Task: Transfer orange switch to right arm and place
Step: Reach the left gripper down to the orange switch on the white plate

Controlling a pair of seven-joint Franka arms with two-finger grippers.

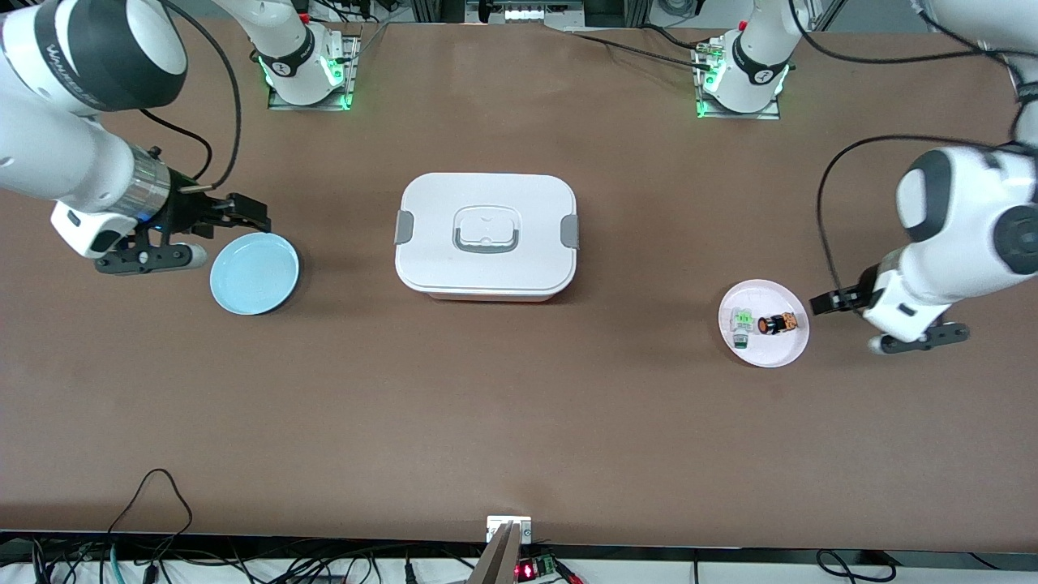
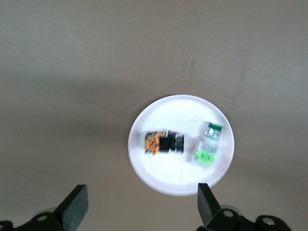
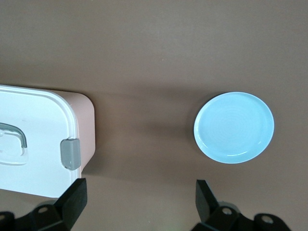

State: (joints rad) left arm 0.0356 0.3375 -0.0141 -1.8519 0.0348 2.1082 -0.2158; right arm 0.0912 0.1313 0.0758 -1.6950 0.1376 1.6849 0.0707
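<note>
Toward the right arm's end of the worktop (image 1: 519,422), the right pincer (image 1: 253,212) hangs with fingers spread and empty, just beside a blue plate (image 1: 254,273). A closed white lunch box (image 1: 486,236) sits mid-worktop. Toward the left arm's end, the orange switch (image 1: 778,324) lies on a white plate (image 1: 774,354) beside a white-and-green part (image 1: 739,323); the left pincer (image 1: 829,302) hovers open just beside that plate.
</note>
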